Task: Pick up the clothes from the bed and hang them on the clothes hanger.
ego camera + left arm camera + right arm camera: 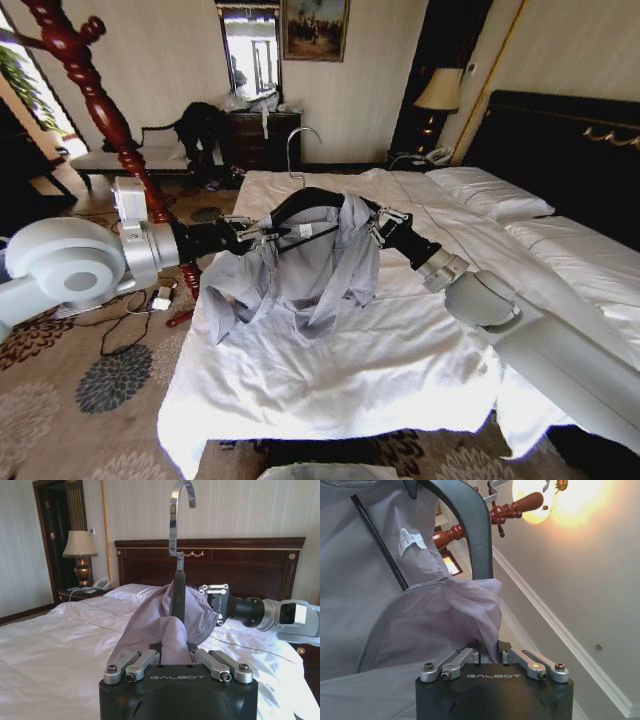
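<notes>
Above the bed (pixel 330 360), the left gripper (pixel 262 234) clamps one end of the clothes hanger (pixel 305 198). The right gripper (pixel 376 226) pinches the shirt (pixel 300 265) at the other end.

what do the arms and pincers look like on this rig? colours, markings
Arms: glossy light-grey shells with round joint housings, black forearm sections. Left pincer and right pincer: matte black bodies with white GALBOT lettering and silver bolted finger linkages.
</notes>
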`<state>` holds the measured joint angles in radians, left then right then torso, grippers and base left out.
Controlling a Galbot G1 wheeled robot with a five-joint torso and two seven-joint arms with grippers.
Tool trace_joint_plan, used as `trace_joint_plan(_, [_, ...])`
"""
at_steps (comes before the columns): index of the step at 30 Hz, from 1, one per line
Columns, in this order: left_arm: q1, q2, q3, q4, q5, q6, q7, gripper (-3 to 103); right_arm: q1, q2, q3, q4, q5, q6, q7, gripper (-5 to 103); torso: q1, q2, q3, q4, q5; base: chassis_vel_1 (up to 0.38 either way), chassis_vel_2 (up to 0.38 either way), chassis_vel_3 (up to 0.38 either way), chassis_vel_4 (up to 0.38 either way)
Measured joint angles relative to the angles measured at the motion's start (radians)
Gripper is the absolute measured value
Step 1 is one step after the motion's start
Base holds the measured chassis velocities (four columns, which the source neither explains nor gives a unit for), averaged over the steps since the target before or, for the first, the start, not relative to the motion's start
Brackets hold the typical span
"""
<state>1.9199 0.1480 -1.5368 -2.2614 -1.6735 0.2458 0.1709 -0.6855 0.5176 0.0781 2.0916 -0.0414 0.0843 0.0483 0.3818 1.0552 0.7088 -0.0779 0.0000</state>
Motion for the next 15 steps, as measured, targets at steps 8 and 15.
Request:
trace_joint_plan(8, [0.002,-0.009,0.000,-0.006,-0.001,0.000,-0.014,19,-0.008,-0.007,0.001,0.012,-0.001,-0.001,0.000,15,0.000,0.000,0.000,0.0000,0.0000,0.000,0.000,0.000,0.000])
trace_joint_plan(15, [0.004,-0.020,0.000,-0.014,0.005,-0.004,-0.021,19,-0.011,-0.010,0.002,0.026,0.000,-0.011,0.007,15,0.000,0.000,0.000,-0.0001,0.0000,0.000,0.000,0.000,0.000])
